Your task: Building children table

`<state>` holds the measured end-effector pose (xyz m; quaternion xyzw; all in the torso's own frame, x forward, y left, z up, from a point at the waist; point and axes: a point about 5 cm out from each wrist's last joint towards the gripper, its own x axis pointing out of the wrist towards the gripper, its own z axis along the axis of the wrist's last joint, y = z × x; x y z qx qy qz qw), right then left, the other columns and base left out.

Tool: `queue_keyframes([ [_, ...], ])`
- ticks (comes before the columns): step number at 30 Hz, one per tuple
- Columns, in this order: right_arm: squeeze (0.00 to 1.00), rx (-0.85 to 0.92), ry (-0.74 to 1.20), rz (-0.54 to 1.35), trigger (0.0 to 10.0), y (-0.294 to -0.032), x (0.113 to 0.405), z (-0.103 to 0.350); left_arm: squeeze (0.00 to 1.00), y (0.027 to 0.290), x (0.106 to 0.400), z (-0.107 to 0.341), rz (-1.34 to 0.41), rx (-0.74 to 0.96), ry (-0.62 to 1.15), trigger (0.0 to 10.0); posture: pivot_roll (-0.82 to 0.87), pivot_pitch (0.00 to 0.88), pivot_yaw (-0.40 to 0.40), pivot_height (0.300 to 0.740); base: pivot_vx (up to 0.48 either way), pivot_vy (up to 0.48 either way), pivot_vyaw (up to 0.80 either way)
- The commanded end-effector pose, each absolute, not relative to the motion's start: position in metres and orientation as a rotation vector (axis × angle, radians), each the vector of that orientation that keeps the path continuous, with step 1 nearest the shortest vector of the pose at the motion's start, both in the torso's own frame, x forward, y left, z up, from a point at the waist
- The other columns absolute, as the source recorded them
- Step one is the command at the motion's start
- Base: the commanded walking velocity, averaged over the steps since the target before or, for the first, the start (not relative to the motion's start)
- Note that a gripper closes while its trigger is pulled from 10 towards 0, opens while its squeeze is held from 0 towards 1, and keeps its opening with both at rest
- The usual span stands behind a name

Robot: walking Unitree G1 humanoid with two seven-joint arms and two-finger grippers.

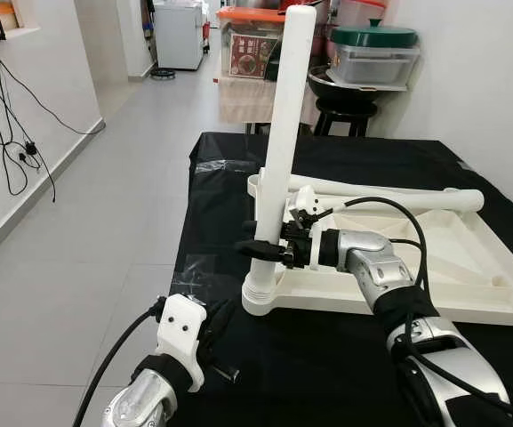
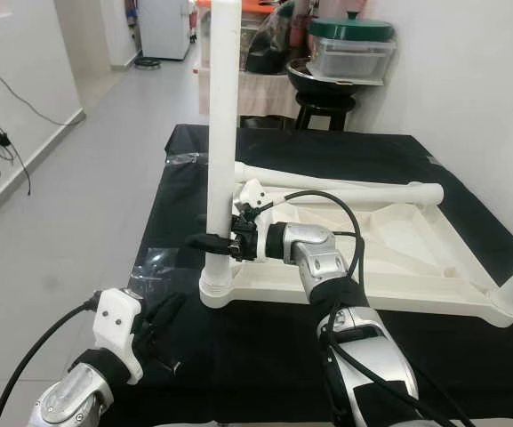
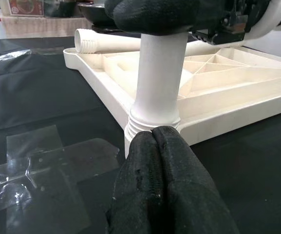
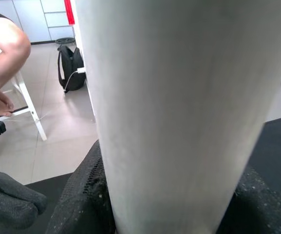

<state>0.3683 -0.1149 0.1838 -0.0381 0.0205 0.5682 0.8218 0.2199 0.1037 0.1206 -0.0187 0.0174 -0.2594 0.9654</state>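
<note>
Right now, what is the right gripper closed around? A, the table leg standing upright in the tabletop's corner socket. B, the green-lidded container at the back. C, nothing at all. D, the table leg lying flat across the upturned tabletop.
A: the right gripper is shut on the upright leg low on its shaft, just above the corner socket of the upturned tabletop, while the other leg lies flat, untouched.

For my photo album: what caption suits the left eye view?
Right gripper clasps an upright white table leg seated in the upturned tabletop.
</note>
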Motion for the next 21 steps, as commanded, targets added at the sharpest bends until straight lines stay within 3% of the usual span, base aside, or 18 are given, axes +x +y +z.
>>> queue_keyframes([
  [1, 0.0, -0.052, 0.041, 1.173, 0.0, -0.13, 0.365, 0.176, 0.0, 0.102, 0.218, 0.121, -0.522, -0.044, 0.041, 10.0, 0.07, 0.0, -0.084, 0.74, 0.0, 0.0, 0.0],
  [6, 0.0, -0.045, 0.066, 0.988, 0.0, -0.139, 0.363, 0.162, 0.0, 0.103, 0.216, 0.121, -0.525, -0.048, 0.042, 10.0, 0.05, 0.0, -0.083, 0.74, 0.0, 0.0, 0.0],
  [7, 0.0, -0.052, 0.09, 0.807, 0.0, -0.14, 0.366, 0.154, 0.0, 0.104, 0.215, 0.121, -0.526, -0.049, 0.042, 10.0, 0.05, 0.0, -0.083, 0.74, 0.0, 0.0, 0.0],
  [8, 0.0, -0.038, 0.116, 0.468, 0.0, -0.146, 0.37, 0.145, 0.0, 0.105, 0.215, 0.122, -0.527, -0.048, 0.043, 10.0, 0.05, 0.0, -0.083, 0.74, 0.0, 0.0, 0.0],
  [9, 0.0, -0.038, 0.116, 0.468, 0.0, -0.146, 0.37, 0.145, 0.0, 0.105, 0.215, 0.122, -0.527, -0.048, 0.043, 10.0, 0.05, 0.0, -0.083, 0.74, 0.0, 0.0, 0.0],
  [11, 0.0, 0.15, 0.255, 0.306, 0.0, -0.118, 0.333, 0.112, 0.0, 0.107, 0.214, 0.122, -0.527, -0.05, 0.044, 10.0, 0.04, 0.002, -0.076, 0.74, 0.0, 0.0, 0.0],
  [12, 0.0, 0.15, 0.255, 0.306, 0.0, -0.118, 0.333, 0.112, 0.0, 0.107, 0.214, 0.122, -0.527, -0.05, 0.044, 10.0, 0.04, 0.002, -0.076, 0.74, 0.0, 0.0, 0.0],
  [14, 0.0, 0.098, 0.179, 0.432, 0.0, -0.094, 0.323, 0.12, 0.0, 0.109, 0.215, 0.121, -0.528, -0.048, 0.047, 10.0, 0.04, 0.0, -0.06, 0.74, 0.0, 0.0, 0.0],
  [19, 0.0, 0.104, 0.164, 0.337, 0.0, -0.108, 0.339, 0.121, 0.0, 0.109, 0.217, 0.12, -0.531, -0.049, 0.052, 10.0, 0.05, 0.0, -0.069, 0.74, 0.0, 0.0, 0.0],
  [20, 0.0, 0.089, 0.168, 0.338, 10.0, -0.107, 0.339, 0.122, 0.0, 0.11, 0.217, 0.12, -0.524, -0.046, 0.05, 10.0, 0.05, 0.0, -0.062, 0.74, 0.0, 0.0, 0.0],
  [21, 0.04, 0.076, 0.158, 0.382, 10.0, -0.102, 0.337, 0.127, 0.0, 0.11, 0.217, 0.12, -0.515, -0.043, 0.047, 10.0, 0.05, 0.0, -0.062, 0.74, 0.0, 0.0, 0.0],
])
